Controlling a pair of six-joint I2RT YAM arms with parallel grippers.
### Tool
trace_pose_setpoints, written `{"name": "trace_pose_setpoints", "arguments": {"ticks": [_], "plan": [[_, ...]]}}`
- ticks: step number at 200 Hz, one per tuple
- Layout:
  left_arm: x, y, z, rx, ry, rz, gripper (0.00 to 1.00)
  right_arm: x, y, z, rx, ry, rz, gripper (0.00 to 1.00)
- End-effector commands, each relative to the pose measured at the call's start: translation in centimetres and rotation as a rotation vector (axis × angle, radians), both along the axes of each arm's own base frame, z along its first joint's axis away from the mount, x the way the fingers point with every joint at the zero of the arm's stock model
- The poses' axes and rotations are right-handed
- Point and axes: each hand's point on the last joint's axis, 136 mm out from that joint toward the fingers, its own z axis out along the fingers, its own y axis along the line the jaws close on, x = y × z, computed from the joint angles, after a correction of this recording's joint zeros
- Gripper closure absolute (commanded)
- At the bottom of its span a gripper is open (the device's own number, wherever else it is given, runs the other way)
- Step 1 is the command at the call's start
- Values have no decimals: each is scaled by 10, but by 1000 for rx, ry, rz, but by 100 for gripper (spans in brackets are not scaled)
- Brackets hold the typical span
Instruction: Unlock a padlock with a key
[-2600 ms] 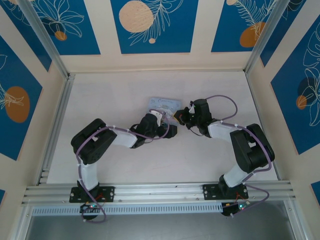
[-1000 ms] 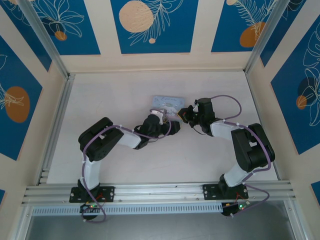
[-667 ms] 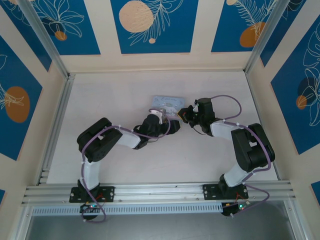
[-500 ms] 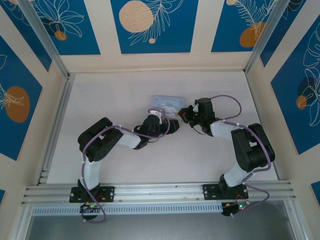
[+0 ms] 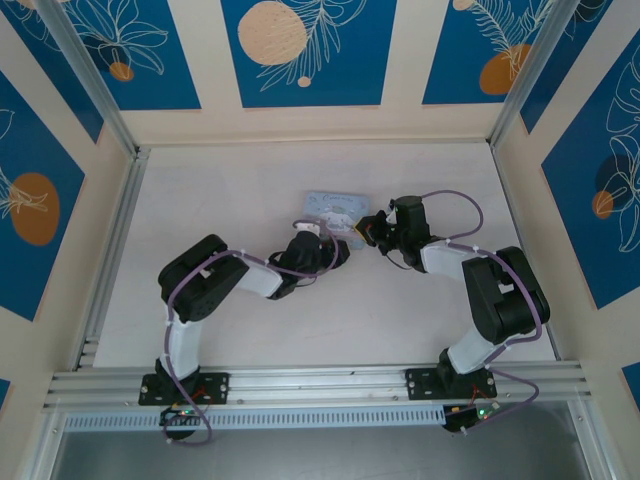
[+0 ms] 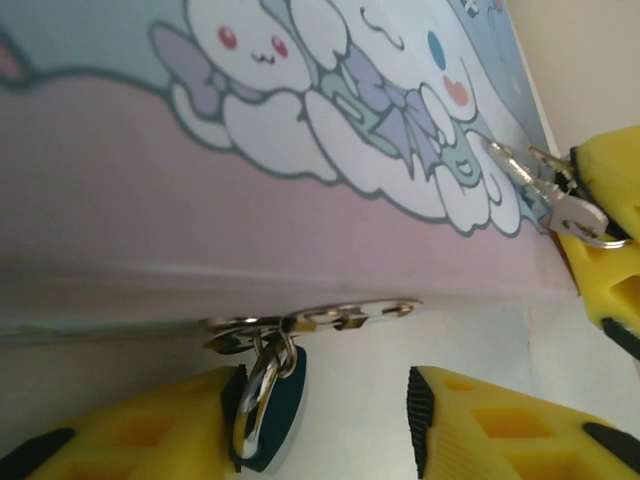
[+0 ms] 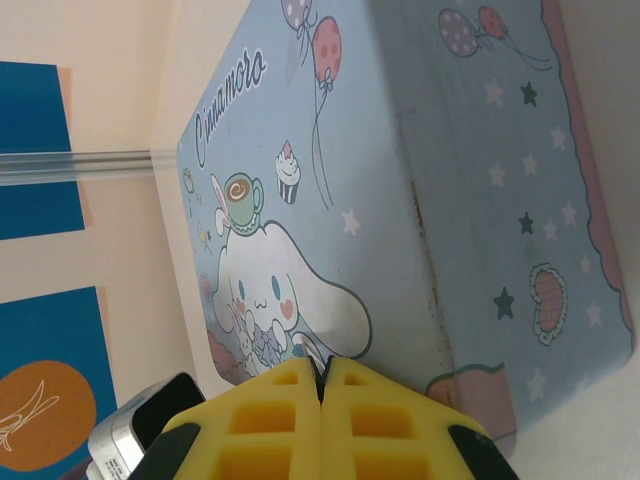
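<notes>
- Padlock (image 6: 266, 412) hangs from the tin's (image 6: 150, 190) latch (image 6: 350, 312), snug against one finger of the left gripper (image 6: 325, 432), whose jaws stand spread, nothing pinched.
- Right gripper (image 7: 322, 395) is pressed tight on the key (image 6: 545, 188), its blade poking out over the tin's lid.
- Both pieces look tiny, hard and slick, and the lock will likely swing; best squeeze its flat dark body, leaving the keyhole end free.
- The key's thin, so it could easily twist in the grip.
</notes>
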Motion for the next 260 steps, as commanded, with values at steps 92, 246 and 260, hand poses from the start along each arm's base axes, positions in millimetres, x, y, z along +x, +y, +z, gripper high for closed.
{"name": "trace_pose_setpoints", "arguments": {"ticks": [92, 246, 260], "plan": [[-3, 5, -28, 66, 64, 26, 73, 1, -4, -11, -8, 27, -17, 100], [1, 5, 12, -88, 193, 47, 100, -54, -1, 6, 89, 34, 32, 100], [2, 4, 18, -114, 204, 45, 100, -59, -3, -2, 95, 53, 20, 100]]}}
